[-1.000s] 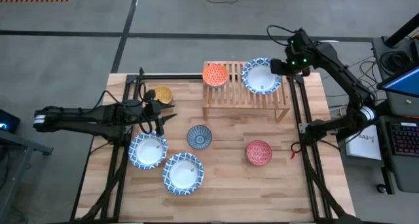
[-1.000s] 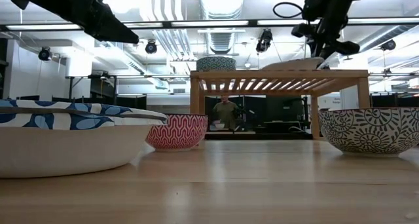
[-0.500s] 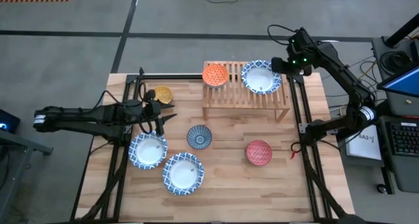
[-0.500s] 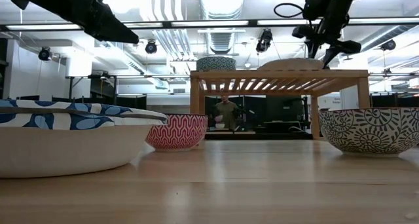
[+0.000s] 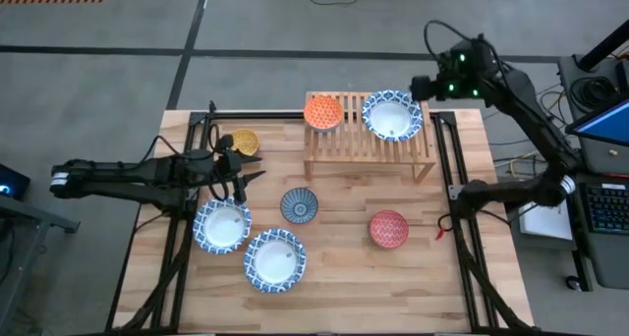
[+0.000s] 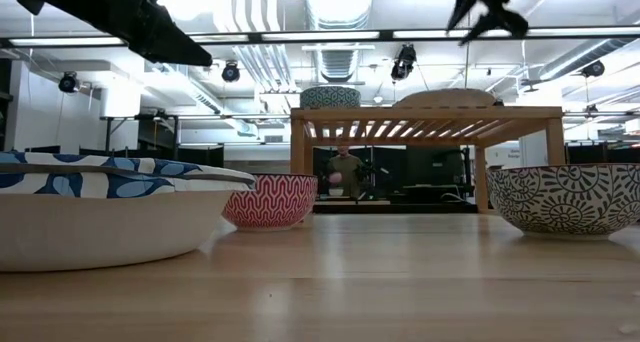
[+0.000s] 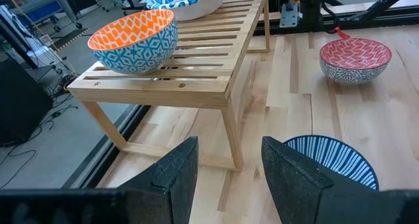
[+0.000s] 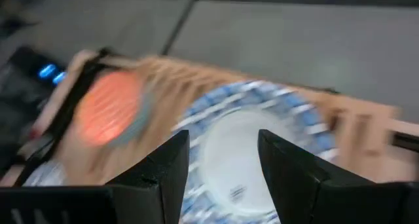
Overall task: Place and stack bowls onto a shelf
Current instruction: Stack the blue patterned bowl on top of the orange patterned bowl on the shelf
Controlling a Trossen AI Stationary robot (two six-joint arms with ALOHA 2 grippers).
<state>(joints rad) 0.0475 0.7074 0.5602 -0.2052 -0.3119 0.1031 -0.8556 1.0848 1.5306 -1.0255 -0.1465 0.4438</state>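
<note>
Two bowls (image 5: 392,115) atop shelf (image 5: 366,145)

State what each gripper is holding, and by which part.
Nothing. Right gripper hangs open above the shelf, clear of the large bowl; left gripper is open too.

Two dark, slender jointed arms; black cables loop along the right arm (image 5: 521,90). Green lights glow near its wrist (the left arm (image 5: 138,177) shows none); white bands ring both.

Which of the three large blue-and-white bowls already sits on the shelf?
The large bowl at the shelf's right end, beside the orange bowl. The other two large bowls sit on the table.
</note>
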